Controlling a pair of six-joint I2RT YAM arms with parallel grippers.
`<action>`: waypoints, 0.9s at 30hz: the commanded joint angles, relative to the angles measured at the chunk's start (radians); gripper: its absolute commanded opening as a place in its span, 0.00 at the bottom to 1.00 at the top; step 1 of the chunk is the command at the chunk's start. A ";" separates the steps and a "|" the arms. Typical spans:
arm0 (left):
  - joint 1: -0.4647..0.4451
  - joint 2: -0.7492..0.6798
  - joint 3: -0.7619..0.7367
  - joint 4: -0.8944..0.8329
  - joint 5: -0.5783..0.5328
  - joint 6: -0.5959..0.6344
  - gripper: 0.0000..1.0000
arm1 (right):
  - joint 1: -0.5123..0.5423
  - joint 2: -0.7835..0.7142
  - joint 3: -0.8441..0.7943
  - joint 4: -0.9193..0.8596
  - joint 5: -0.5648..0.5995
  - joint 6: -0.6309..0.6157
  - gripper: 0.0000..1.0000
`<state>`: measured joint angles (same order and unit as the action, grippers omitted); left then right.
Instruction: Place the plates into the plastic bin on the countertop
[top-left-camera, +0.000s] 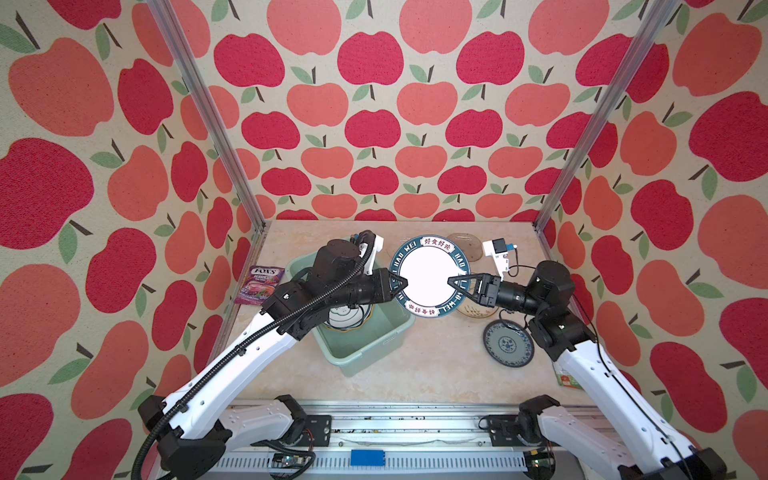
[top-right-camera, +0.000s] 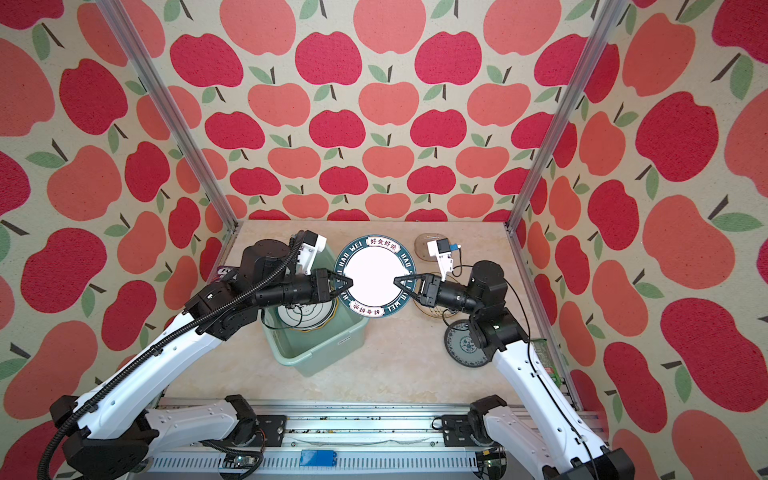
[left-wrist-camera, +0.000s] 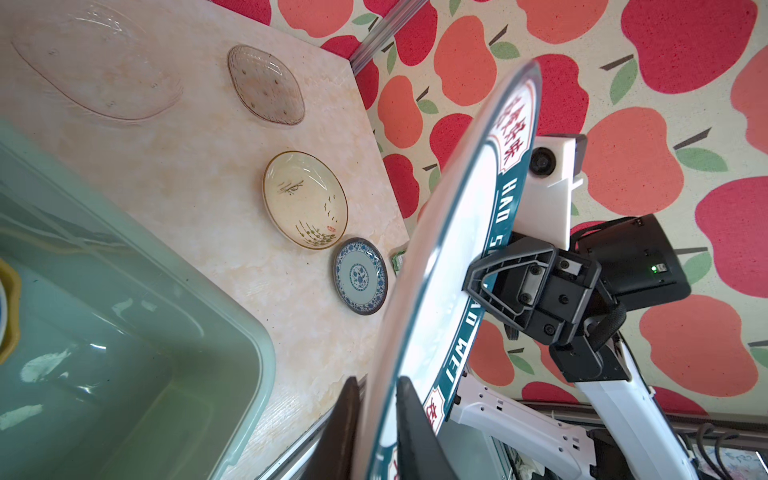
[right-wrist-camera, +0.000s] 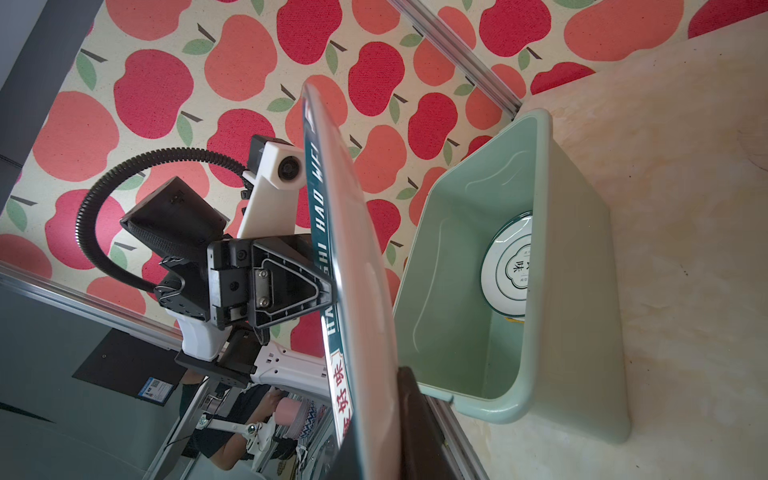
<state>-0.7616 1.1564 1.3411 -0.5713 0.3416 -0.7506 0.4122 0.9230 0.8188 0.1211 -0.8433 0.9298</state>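
Round, glossy plate — teal-lettered rim, white centre.

Light is bright and even, from overhead. In both top views the lettered plate is blown out white at its centre and the walls bow outward. Shadows on the countertop are soft. The wrist views blur the plate's near rim.

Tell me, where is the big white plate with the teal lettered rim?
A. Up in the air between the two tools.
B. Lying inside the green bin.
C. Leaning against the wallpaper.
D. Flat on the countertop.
A: the teal-rimmed lettered plate hangs above the countertop near the mint-green bin, with the left tool and right tool at opposite edges of its rim.
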 joint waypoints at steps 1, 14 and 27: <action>-0.004 -0.033 -0.026 0.028 -0.072 0.026 0.41 | 0.005 0.011 0.057 -0.044 0.041 -0.064 0.00; -0.001 -0.345 -0.183 0.097 -0.461 0.293 0.97 | 0.077 0.216 0.353 -0.422 0.209 -0.270 0.00; 0.003 -0.498 -0.308 0.113 -0.642 0.464 0.99 | 0.302 0.707 0.897 -0.819 0.493 -0.517 0.00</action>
<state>-0.7631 0.6804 1.0588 -0.4843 -0.2386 -0.3401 0.6834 1.5753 1.6230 -0.5858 -0.4290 0.4950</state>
